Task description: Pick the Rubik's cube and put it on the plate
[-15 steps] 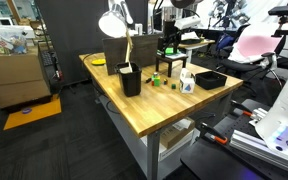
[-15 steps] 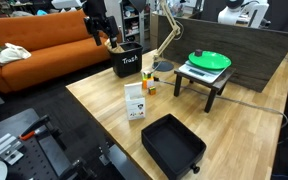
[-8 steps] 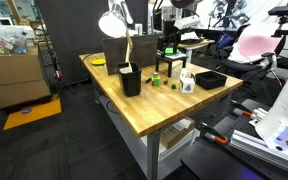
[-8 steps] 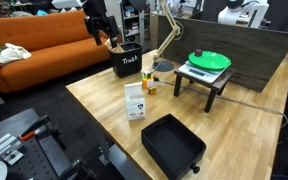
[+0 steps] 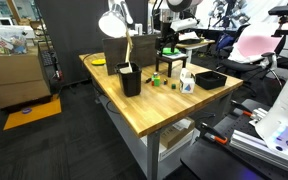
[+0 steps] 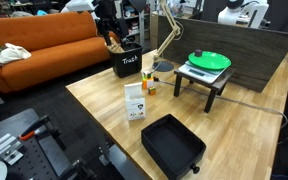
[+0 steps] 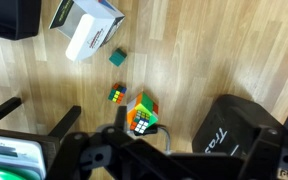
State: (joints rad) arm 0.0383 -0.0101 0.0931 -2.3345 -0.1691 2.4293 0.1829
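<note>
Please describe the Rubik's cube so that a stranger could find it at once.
On the wooden table, look between the white box and the black bin. The Rubik's cube is nearest the bin, and bigger than the small colourful cube and teal block beside it.

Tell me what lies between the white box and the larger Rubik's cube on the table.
In the wrist view, a small teal cube and a smaller Rubik's cube lie between the white box and the larger Rubik's cube.
</note>
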